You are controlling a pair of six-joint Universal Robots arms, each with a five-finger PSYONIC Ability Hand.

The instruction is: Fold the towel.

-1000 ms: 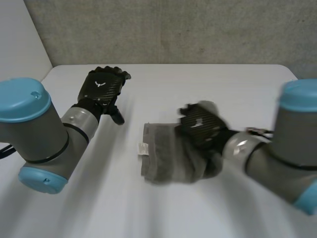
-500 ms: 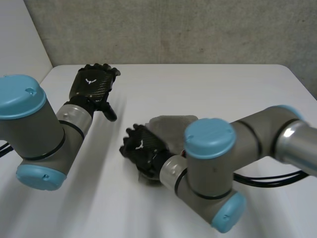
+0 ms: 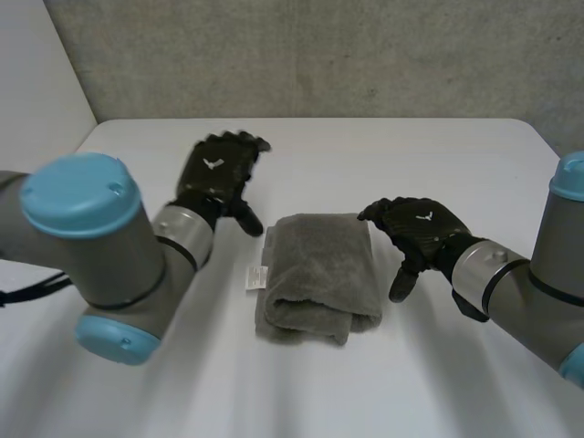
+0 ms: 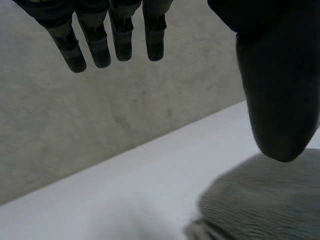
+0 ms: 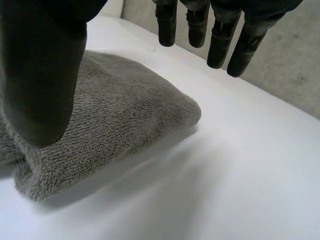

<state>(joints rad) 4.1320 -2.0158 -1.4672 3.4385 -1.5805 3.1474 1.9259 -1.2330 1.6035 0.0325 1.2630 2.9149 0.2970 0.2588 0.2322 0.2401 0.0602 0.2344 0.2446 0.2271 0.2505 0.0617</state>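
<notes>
1. The grey towel (image 3: pixel 317 274) lay folded into a thick, narrow block at the middle of the white bench (image 3: pixel 383 151), with its long sides running from near to far.
2. Its near end showed a rounded, doubled-over fold, and its top surface was fairly flat.
3. A small white label (image 3: pixel 258 276) stuck out from the towel's left edge and rested on the bench.
4. The left robot hand (image 3: pixel 214 173) was to the far left of the towel, back upward, with its fingers reaching toward the far side of the bench.
5. In the left wrist view its fingers (image 4: pixel 120 40) were straight and slightly spread, the thumb (image 4: pixel 280 90) stood well apart from them, and nothing was in its grasp.
6. The tip of that thumb was just beside the towel's far-left corner; I cannot tell whether it touched the cloth.
7. The right robot hand (image 3: pixel 420 228) was just to the right of the towel, its fingers reaching toward the far-right corner.
8. In the right wrist view its fingers (image 5: pixel 220 40) hung straight and relaxed, apart from the thumb (image 5: pixel 45 75), and it held nothing.
9. A rough grey wall (image 3: pixel 319 55) stood behind the far edge of the bench.
</notes>
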